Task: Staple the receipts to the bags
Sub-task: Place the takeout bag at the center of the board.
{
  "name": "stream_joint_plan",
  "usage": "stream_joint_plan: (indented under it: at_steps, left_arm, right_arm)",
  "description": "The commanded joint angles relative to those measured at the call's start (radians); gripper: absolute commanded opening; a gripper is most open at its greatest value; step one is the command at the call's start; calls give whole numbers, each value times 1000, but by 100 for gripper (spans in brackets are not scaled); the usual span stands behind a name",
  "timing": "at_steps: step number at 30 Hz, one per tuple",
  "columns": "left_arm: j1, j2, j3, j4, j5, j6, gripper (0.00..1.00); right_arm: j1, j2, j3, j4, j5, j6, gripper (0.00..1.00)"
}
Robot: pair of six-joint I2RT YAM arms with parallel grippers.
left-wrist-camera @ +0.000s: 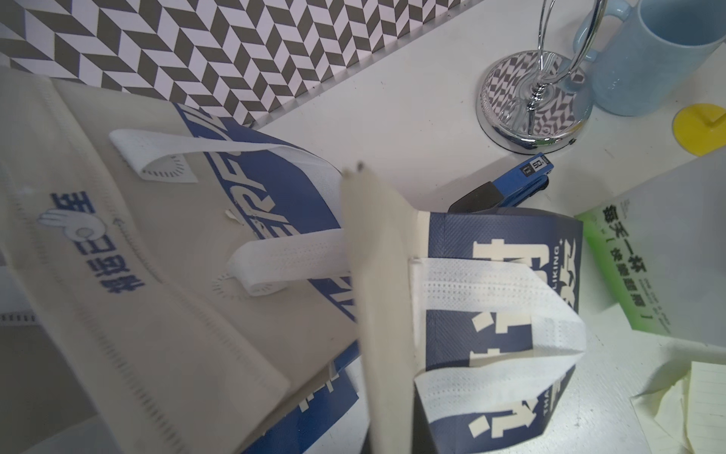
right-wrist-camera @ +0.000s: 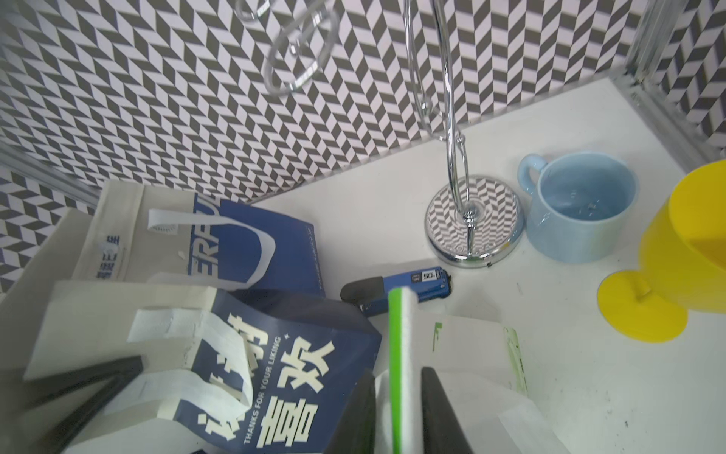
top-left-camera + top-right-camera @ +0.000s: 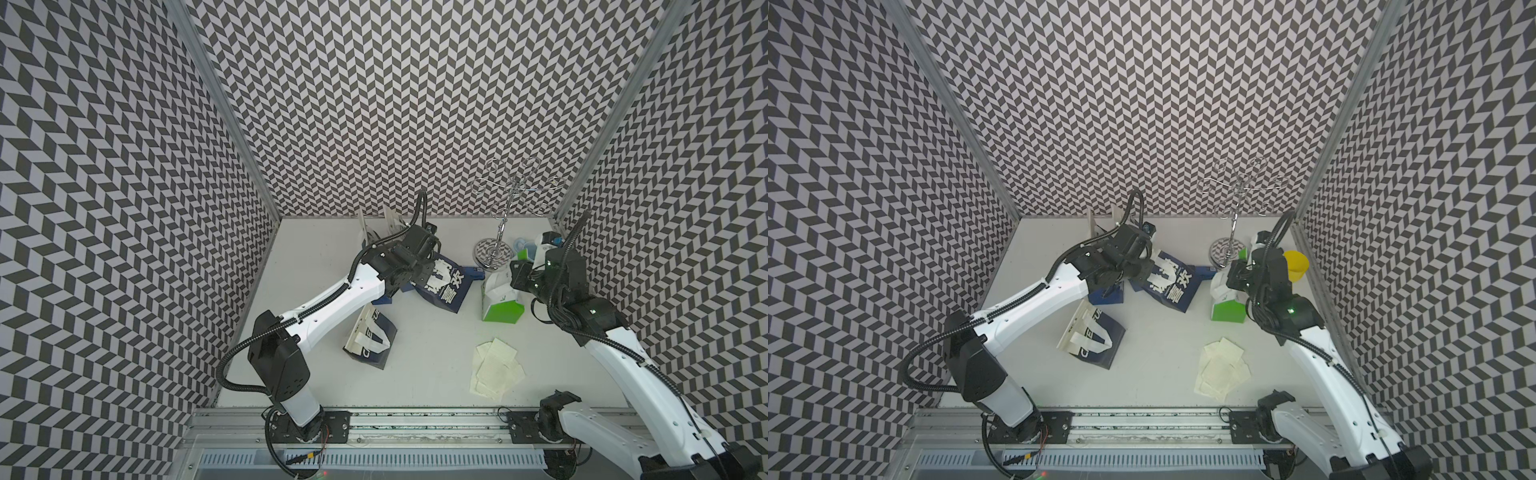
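L tool (image 3: 428, 270) shut, R tool (image 2: 396, 379) pinching (both arms stretched fwd).

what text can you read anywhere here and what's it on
"THANKS FOR YOUR LIKING" and "喜欢": on the dark blue bag.
"50": on the label of the blue stapler.
"ERF", the rest covered: on the blue and cream bag.
Chinese print on the green bag: too small to read surely.
Print on the receipts: too faint to read.
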Motion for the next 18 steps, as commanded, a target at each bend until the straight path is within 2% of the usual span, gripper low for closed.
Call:
stream_joint_plan:
  at_steps: [1, 4, 7, 13, 14, 15, 16, 18]
  left_arm:
    - [5, -49, -11, 2, -81, 25, 0]
    - [5, -47, -10, -41, -103, 52, 0]
    - [5, -59, -27, -59, -92, 59, 0]
    - [2, -59, -42, -70, -42, 61, 0]
    - [0, -56, -40, -75, -40, 63, 0]
    - [-5, -54, -38, -82, -43, 64, 0]
    - [-10, -54, -35, -85, -42, 65, 0]
    - [-15, -51, -29, -91, -46, 76, 0]
  right_arm:
    - [-3, -1, 71, 80, 150, -24, 20]
    - [-14, 39, 77, 93, 249, -11, 20]
    - [-58, 86, 56, 114, 283, 36, 20]
    - [-174, 103, -90, 275, 127, 167, 22]
    - [-181, 107, -98, 276, 111, 176, 24]
    - [-184, 107, -103, 278, 101, 178, 33]
    - [-184, 99, -108, 279, 96, 176, 46]
    - [-184, 74, -116, 287, 92, 154, 58]
